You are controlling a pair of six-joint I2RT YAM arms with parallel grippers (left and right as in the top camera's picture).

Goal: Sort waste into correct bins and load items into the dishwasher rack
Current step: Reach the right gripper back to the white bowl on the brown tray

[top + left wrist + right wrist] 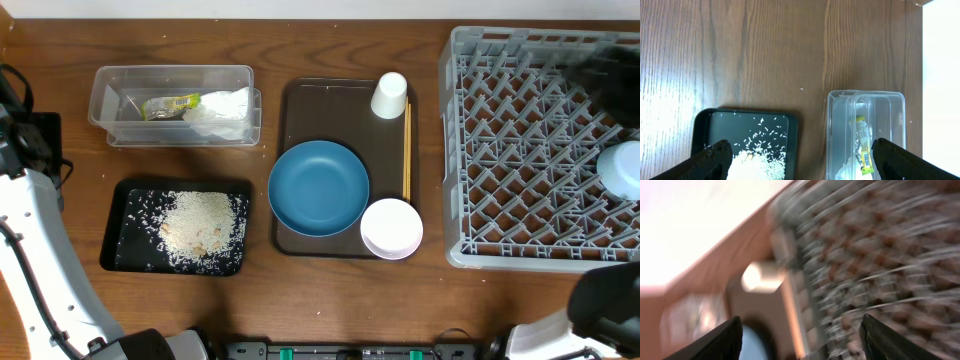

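1. Hovering blurred above the rack at 3 o'clock, our right end effector, spread wide and empty, could snag tines.
2. Our left end effector, also wide and empty, hangs at 9 o'clock.

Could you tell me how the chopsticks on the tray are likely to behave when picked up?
The chopsticks look thin and stiff, so probably light. Lying flat by the rim of the tray, they may roll or slip when pinched.
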